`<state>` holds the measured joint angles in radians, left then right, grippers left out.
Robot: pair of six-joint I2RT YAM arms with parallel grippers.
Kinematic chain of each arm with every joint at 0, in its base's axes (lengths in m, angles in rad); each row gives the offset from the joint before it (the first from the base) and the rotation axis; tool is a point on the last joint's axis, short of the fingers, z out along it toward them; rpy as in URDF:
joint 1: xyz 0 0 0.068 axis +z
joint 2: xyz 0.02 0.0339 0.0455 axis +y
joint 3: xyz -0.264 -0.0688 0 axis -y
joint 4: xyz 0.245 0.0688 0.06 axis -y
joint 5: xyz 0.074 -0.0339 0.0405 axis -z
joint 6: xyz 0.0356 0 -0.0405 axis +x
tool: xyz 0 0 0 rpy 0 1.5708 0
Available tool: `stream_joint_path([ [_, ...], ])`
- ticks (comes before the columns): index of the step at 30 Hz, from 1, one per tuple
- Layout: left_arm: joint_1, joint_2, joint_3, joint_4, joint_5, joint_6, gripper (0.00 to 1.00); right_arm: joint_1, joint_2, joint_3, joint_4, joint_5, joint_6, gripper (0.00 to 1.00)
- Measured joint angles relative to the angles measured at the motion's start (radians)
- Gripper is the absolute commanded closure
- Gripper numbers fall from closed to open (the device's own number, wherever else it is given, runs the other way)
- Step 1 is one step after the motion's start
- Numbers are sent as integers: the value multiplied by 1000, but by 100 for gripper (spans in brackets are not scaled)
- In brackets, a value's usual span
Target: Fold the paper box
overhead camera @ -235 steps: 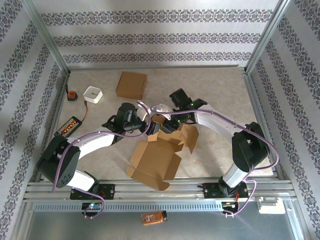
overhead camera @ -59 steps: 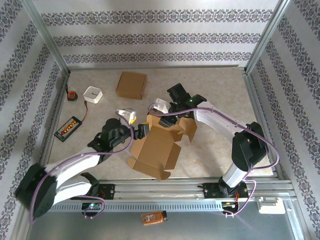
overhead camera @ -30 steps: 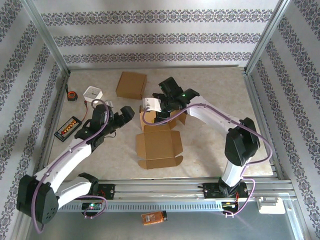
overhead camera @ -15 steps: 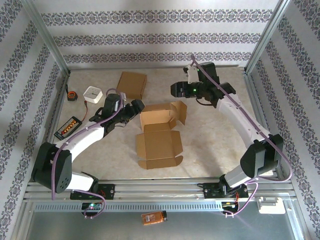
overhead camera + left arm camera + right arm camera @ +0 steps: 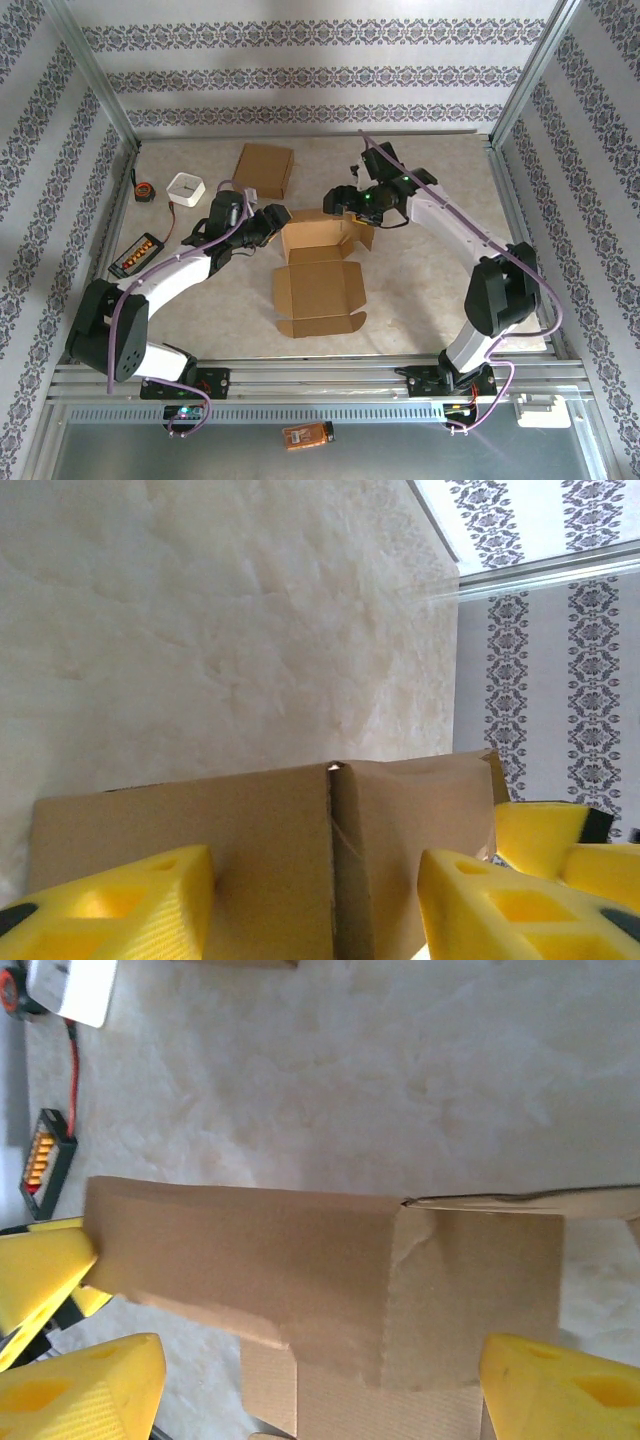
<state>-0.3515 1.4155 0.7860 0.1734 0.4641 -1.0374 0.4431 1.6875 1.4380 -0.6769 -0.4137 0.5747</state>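
Two cardboard boxes (image 5: 318,290) (image 5: 263,170), one white tray (image 5: 186,188), one tape measure (image 5: 145,190)

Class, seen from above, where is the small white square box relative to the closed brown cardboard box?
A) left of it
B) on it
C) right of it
A: the small white square box lies left of the closed brown cardboard box, apart from it.

No text, label, brand or number can be read: the box (image 5: 318,288) is plain brown card, and any print on the small orange thing (image 5: 306,435) below the rail is too blurred to tell.
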Motion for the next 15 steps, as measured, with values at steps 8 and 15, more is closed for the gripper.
stream_joint_path([
  [8,-1,17,2,23,11,0,46,13,31,-2,41,-21,29,17],
  [15,-1,26,2,37,15,0,47,13,31,-28,97,-60,75,36],
])
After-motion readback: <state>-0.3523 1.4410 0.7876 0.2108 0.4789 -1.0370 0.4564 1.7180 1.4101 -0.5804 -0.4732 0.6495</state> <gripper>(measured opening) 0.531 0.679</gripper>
